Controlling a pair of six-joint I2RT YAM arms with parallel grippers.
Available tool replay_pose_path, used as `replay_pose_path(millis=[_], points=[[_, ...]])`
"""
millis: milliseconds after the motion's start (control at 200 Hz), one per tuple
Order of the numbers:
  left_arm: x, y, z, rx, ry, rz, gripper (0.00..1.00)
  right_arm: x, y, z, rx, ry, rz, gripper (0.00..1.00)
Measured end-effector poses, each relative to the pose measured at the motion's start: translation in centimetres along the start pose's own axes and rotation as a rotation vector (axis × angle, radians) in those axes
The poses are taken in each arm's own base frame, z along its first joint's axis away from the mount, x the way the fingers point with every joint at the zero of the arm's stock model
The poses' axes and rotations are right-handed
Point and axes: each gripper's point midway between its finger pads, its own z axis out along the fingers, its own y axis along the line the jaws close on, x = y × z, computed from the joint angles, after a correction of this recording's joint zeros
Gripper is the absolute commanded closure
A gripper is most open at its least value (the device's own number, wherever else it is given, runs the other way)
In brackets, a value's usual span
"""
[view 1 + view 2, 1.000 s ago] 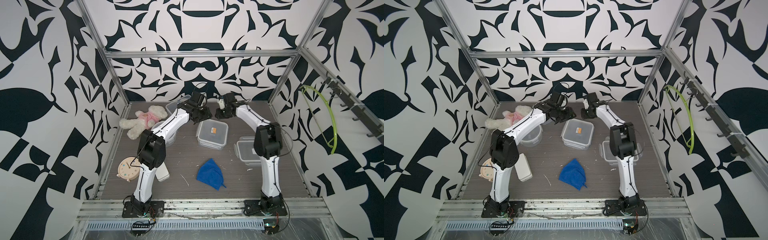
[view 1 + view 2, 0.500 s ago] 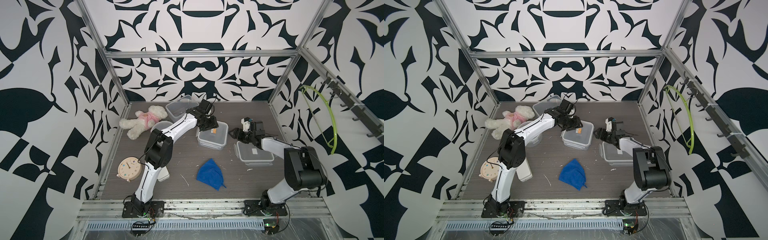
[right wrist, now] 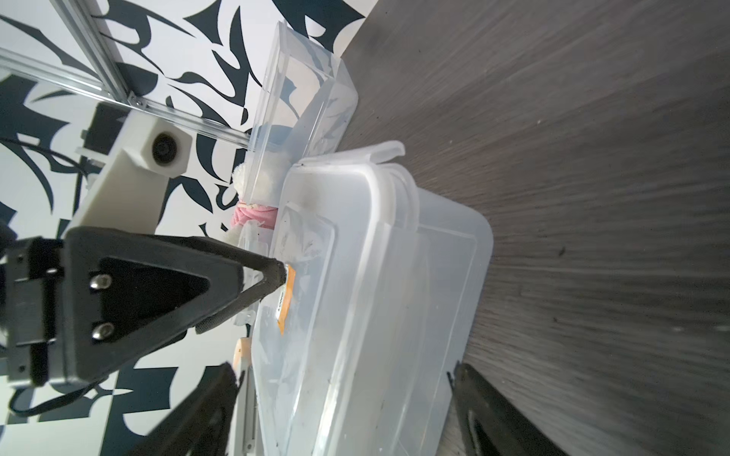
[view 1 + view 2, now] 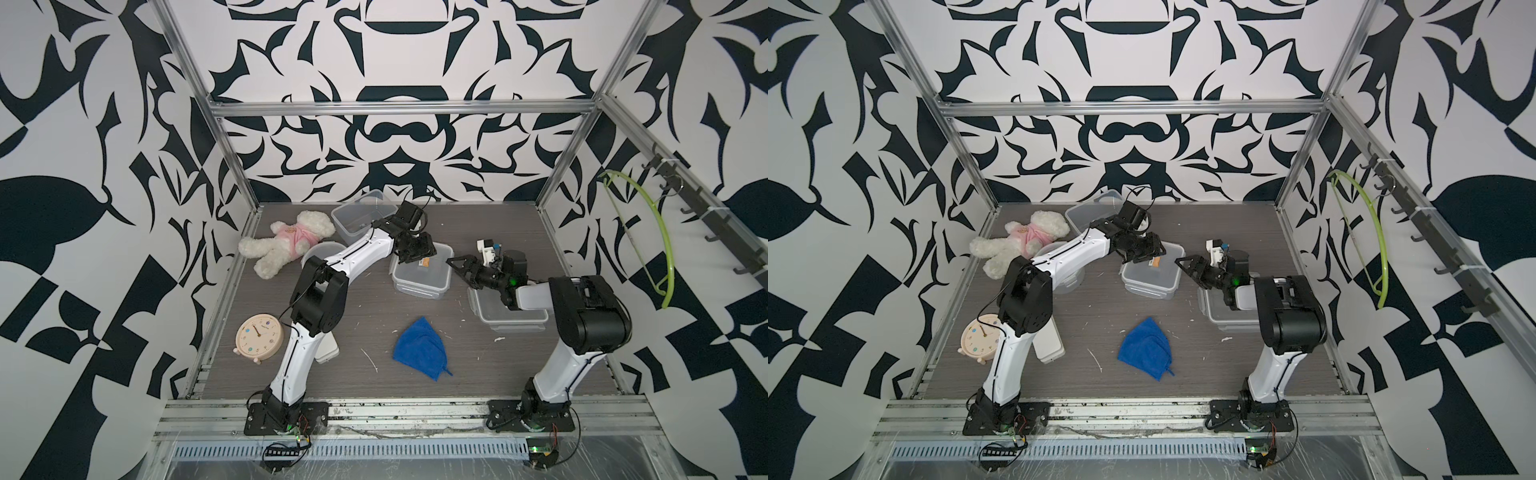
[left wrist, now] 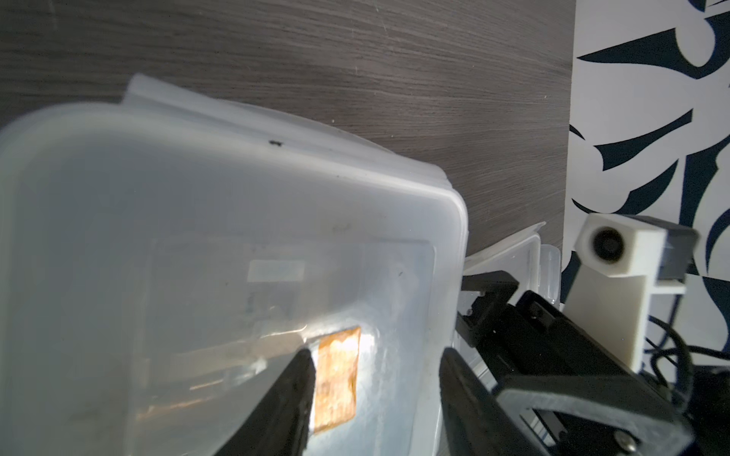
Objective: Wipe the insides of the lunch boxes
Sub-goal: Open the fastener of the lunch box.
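Observation:
A closed rectangular lunch box [image 4: 424,278] [image 4: 1152,280] with an orange sticker on its lid sits mid-table. My left gripper [image 4: 417,255] [image 5: 375,402] is open over that lid [image 5: 197,237]; one finger rests by the sticker, the other is past the lid's edge. My right gripper [image 4: 463,272] [image 3: 343,414] is open wide, its jaws astride this box's [image 3: 395,316] end. Under the right arm lies a second closed lunch box [image 4: 498,318]. An open rectangular box [image 4: 359,214] stands at the back. The round one [image 4: 312,253] is partly hidden by the left arm.
A blue cloth [image 4: 422,353] lies in front of the boxes. A teddy bear [image 4: 286,241] is at the back left. A clock [image 4: 257,336] and a flat white case [image 4: 328,353] lie by the left arm. Metal frame posts ring the table.
The right arm swung from the back of the table down to the middle box's right side, and its jaws opened. The left gripper moved forward onto that box's lid.

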Motion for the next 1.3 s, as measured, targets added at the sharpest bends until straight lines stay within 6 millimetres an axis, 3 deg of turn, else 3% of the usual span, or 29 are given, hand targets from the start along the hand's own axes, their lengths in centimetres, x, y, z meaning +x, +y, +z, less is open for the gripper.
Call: replay_pose_path(millis=[240,435,720,875,1050,1300], points=[[-0.3,-0.2,0.4,0.016,-0.006,-0.005,0.45,1.0,-1.9,1.3,-0.058,0.029,0.109,0.3],[-0.4,-0.3,0.7,0.026,-0.008,-0.006,0.46,0.7,-1.6,1.8,-0.15,0.022,0.167,0.44],[-1.2,-0.5,1.4,0.066,-0.037,-0.003,0.46,0.0,-0.8,1.8,-0.186,-0.005,0.21,0.77],[-1.3,-0.9,1.9,0.105,-0.05,-0.005,0.47,0.0,-0.9,1.8,-0.174,-0.004,0.206,1.0],[-1.4,-1.1,2.2,0.132,-0.059,-0.001,0.47,-0.2,-0.8,1.8,-0.053,0.012,0.164,1.0],[-1.4,-1.2,2.3,0.143,-0.066,0.004,0.47,-1.1,-0.5,1.4,0.372,0.06,-0.016,1.0]])
